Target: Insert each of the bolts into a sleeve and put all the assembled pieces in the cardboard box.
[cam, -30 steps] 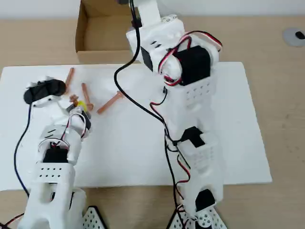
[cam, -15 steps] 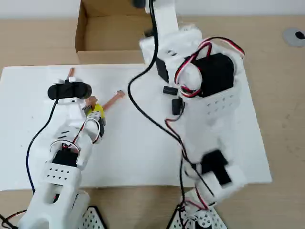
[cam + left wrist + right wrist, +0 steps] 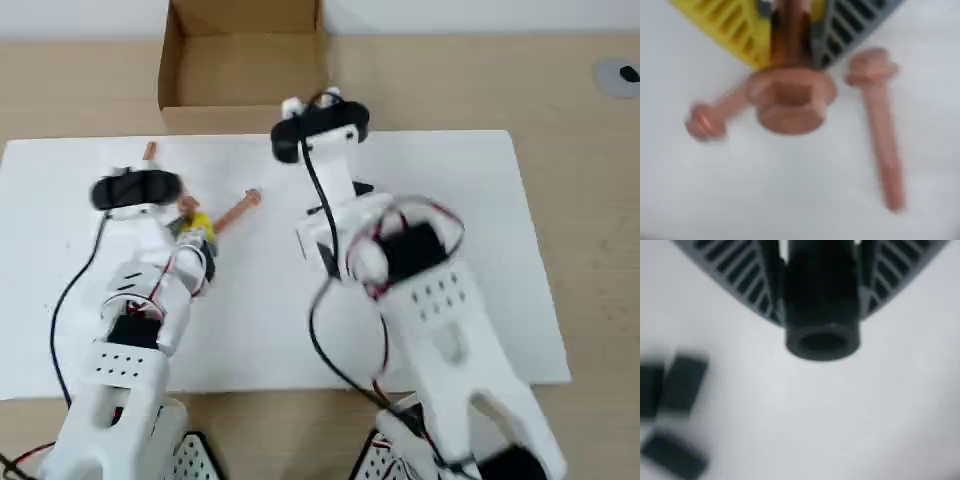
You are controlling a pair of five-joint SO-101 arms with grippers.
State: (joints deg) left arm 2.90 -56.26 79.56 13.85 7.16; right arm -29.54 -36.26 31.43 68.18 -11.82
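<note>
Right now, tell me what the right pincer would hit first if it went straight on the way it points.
Likely the white sheet. The right pincer holds a sleeve whose open end faces bare sheet; the loose sleeves lie off to one side, out of line. Depth is unclear.

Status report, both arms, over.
Left gripper shut on a bolt. Right gripper shut on a sleeve. Bolt not yet in sleeve. Two loose bolts lie beside the held one.
</note>
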